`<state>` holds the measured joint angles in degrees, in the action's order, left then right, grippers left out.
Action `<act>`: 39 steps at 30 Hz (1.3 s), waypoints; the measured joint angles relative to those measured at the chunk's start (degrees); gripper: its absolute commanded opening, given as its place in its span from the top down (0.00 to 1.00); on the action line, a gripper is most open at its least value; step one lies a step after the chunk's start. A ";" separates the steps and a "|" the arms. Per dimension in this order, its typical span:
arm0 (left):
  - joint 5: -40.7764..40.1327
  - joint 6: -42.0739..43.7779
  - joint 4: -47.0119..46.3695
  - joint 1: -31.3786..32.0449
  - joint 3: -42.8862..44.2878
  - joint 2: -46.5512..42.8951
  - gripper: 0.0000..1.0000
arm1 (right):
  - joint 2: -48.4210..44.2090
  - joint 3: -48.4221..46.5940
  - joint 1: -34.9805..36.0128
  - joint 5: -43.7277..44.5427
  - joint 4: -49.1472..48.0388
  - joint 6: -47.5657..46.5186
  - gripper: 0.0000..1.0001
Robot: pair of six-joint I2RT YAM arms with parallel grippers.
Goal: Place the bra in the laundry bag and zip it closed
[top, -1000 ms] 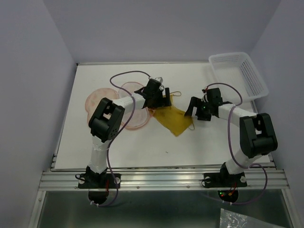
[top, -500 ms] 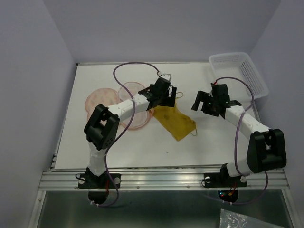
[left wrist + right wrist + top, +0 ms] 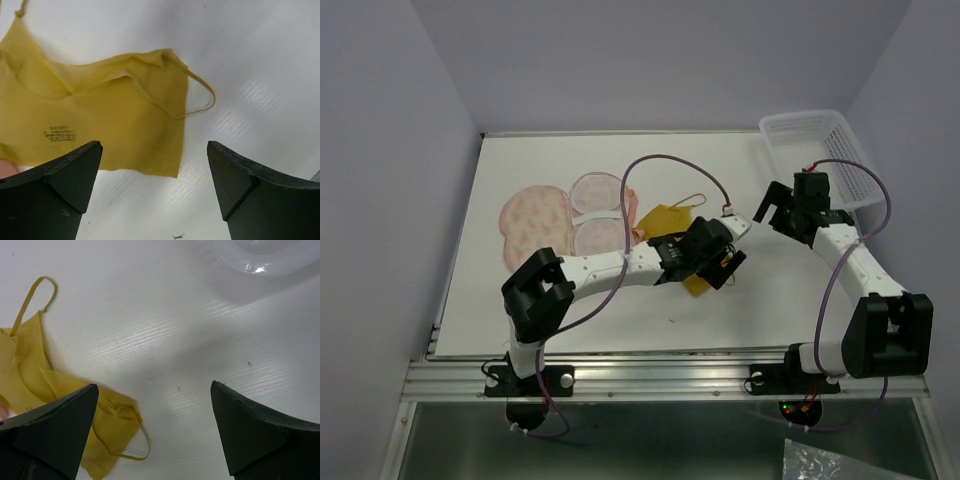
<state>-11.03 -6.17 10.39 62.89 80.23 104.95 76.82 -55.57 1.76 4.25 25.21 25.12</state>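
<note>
- Bra (image 3: 100, 115), mustard-yellow soft fabric, thin straps: on white table (image 3: 250, 60), just beside peach printed clamshell laundry bag (image 3: 535, 215).
- Printed label (image 3: 59, 134): dark lines, unreadable.
- Left gripper (image 3: 153, 147): jaws wide, above bra, seemingly not touching it.
- Right gripper (image 3: 154, 387): jaws wide, empty.

You were in a robot lab cell, not a home. What showed it: the left arm (image 3: 595, 268) and right arm (image 3: 850, 258) were bolted to an aluminium rail (image 3: 660, 378) at the near edge of a plain white table (image 3: 770, 310). Bare lavender walls (image 3: 380, 200) boxed it in on three sides, and purple cables (image 3: 670, 158) looped loose off the arms. The only household stuff sat there like props (bra (image 3: 665, 215), laundry bag (image 3: 535, 215), white plastic basket (image 3: 810, 114) at the far right corner).
</note>
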 measured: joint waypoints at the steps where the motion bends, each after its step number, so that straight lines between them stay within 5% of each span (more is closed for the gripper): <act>1: 0.04 0.42 -0.07 0.72 0.00 0.52 0.01 | -0.26 0.00 0.00 -0.02 0.13 -0.09 0.00; 11: 2.32 3.43 0.22 2.84 0.00 7.98 0.06 | -1.64 0.00 0.09 -0.02 0.37 -0.74 0.00; 23: 4.33 4.22 -0.61 3.52 -0.11 12.13 0.25 | -2.12 0.00 0.09 -0.20 0.50 -0.92 0.00; 28: 4.33 3.48 -1.20 3.80 -0.39 12.24 0.67 | -2.12 0.00 0.09 -0.24 0.55 -0.92 0.00; 29: 4.37 3.30 -1.31 3.85 -0.39 12.37 0.96 | -2.12 0.00 0.09 -0.24 0.57 -0.92 0.00; 39: -1.73 3.19 -0.57 4.48 -0.07 12.61 1.00 | -4.09 0.02 0.09 -0.59 0.59 -1.20 0.00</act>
<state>-12.75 -2.98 9.82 67.37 80.16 117.56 72.73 -55.55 1.85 3.66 25.80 23.92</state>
